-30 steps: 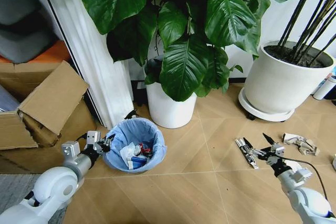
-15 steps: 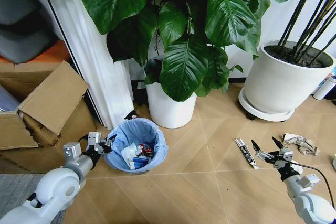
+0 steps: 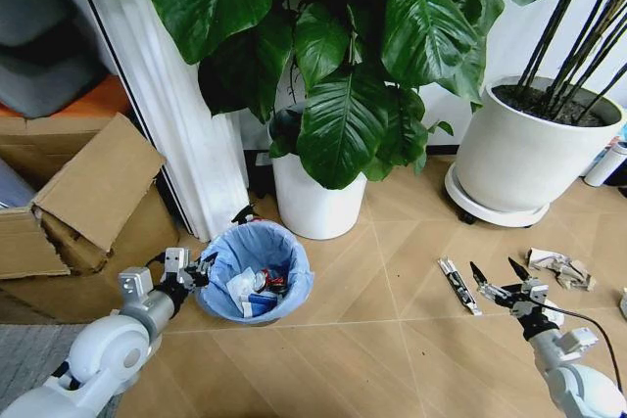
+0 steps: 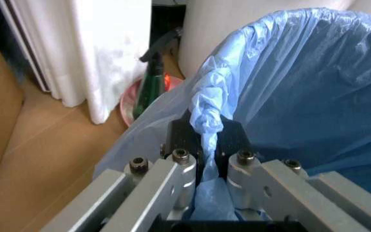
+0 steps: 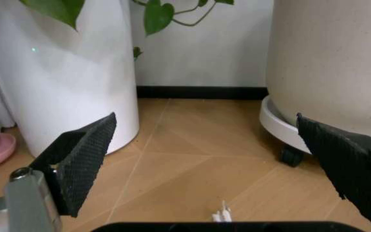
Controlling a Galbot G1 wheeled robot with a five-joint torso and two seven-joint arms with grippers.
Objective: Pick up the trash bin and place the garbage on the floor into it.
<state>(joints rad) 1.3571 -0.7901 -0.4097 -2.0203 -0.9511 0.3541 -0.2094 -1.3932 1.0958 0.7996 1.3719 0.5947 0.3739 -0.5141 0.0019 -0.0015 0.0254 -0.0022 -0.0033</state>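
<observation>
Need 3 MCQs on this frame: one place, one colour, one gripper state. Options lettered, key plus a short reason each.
1. Where is the thin dark tube lying?
A. inside the trash bin
B. on the floor just left of the right gripper
C. on the cardboard box

2. What colour is the bag lining the trash bin?
A. light blue
B. black
C. yellow

3. What state is the left gripper in?
A. open above the bin
B. shut on the bin's bag-covered rim
C. shut on a paper wad

Key:
1 B: in the head view the tube lies on the wooden floor beside the right gripper, whose fingers are spread apart and hold nothing.
2 A: crinkled light-blue plastic folds over the rim.
3 B: the left wrist view shows the fingers pinching the bagged rim between them.
</observation>
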